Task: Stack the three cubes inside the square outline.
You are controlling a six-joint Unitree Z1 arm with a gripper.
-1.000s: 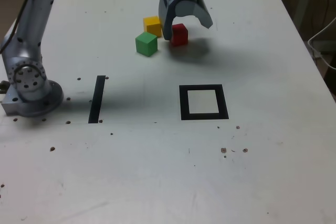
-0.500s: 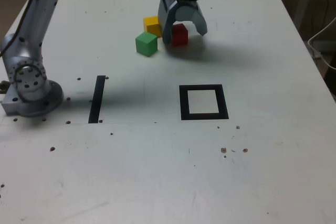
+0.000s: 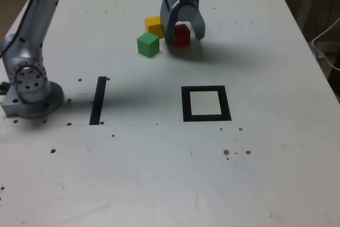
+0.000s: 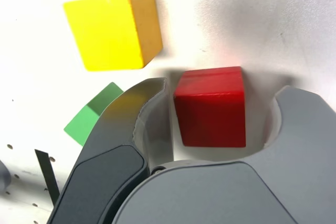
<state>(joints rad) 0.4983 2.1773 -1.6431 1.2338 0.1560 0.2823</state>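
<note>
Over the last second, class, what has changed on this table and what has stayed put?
The gripper has drawn its jaws in around the red cube; a narrow gap still shows on at least one side, so no firm hold is visible yet. The red cube, yellow cube, green cube and square outline have not moved.

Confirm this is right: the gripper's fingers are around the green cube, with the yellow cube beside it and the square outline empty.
Not quite: the fingers sit either side of the red cube, not the green cube, as the wrist view shows. The rest stands: the yellow cube lies beside it, and the square outline is empty in the exterior view.
</note>
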